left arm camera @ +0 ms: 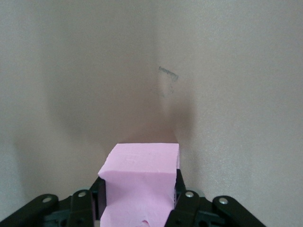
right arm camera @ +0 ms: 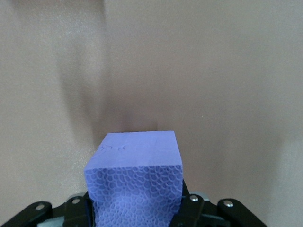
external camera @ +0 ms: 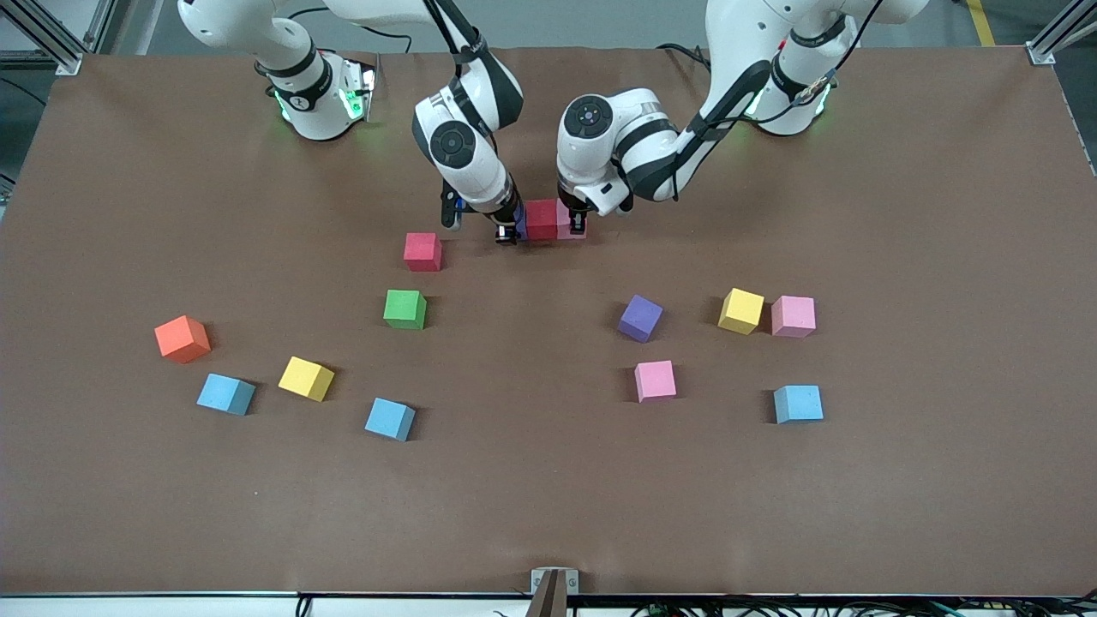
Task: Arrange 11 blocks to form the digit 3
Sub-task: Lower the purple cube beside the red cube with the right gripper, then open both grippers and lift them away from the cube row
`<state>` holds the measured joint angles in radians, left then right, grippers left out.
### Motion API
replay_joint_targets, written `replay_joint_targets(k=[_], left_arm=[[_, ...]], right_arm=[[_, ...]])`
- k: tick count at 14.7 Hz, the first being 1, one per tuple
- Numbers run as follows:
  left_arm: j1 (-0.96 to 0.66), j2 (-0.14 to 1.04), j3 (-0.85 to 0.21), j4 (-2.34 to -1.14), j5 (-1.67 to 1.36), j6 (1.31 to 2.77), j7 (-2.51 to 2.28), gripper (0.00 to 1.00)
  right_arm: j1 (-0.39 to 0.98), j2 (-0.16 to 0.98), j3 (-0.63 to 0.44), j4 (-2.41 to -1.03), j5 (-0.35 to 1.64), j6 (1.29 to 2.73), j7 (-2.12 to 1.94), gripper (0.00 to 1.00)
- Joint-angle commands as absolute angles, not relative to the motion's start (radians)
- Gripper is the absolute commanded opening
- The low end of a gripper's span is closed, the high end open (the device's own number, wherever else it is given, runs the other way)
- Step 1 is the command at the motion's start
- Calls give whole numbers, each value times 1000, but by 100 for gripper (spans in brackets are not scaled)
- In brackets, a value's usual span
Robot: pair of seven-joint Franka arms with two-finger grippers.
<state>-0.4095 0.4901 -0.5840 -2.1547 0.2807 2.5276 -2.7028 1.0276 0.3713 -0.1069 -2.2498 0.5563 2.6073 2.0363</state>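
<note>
1. A brown table surface (external camera: 900, 214) fills most of the frame.
2. Grey floor (external camera: 600, 21) shows along the top edge.
3. Aluminium frame posts (external camera: 1058, 34) stand at both upper corners.

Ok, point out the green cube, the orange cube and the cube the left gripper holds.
green cube (external camera: 404, 308), front view, top face.
orange cube (external camera: 182, 338), front view, top face.
pink cube (left arm camera: 142, 176), left wrist view, upper face between the fingers.

No readable text, labels, brands or numbers showed anywhere. Only marks: a faint scribble on the purple cube (right arm camera: 135, 179) top and a smudge on the table (left arm camera: 168, 75), neither legible.
</note>
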Motion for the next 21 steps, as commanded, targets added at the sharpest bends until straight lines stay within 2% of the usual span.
replay_joint_targets(k=[1, 2, 4, 5, 6, 10, 14, 21], left_arm=[[-417, 520, -584, -2137, 298, 2519, -2717, 22], [-416, 520, -584, -2137, 298, 2519, -2717, 32], [-416, 520, -584, -2135, 298, 2519, -2717, 67], [-416, 520, -584, -2132, 298, 2519, -2715, 90], [-416, 520, -584, -2128, 298, 2519, -2714, 100], [-416, 520, -584, -2123, 298, 2519, -2715, 100], [-416, 509, -586, -2121, 298, 2503, -2715, 100], [-422, 503, -589, -2121, 299, 2502, -2715, 100]], right_arm=[[1042, 360, -109, -2267, 583, 2617, 2043, 0], [1042, 360, -109, -2267, 584, 2617, 2043, 0], [1042, 360, -109, -2267, 586, 2623, 2043, 0], [1042, 360, -109, -2267, 587, 2625, 2043, 0], [1043, 360, -107, -2267, 588, 2626, 2045, 0], [1042, 353, -92, -2283, 589, 2638, 2063, 0], [1046, 350, -83, -2307, 589, 2712, 2074, 0], [1043, 339, -83, -2313, 589, 2712, 2075, 0]])
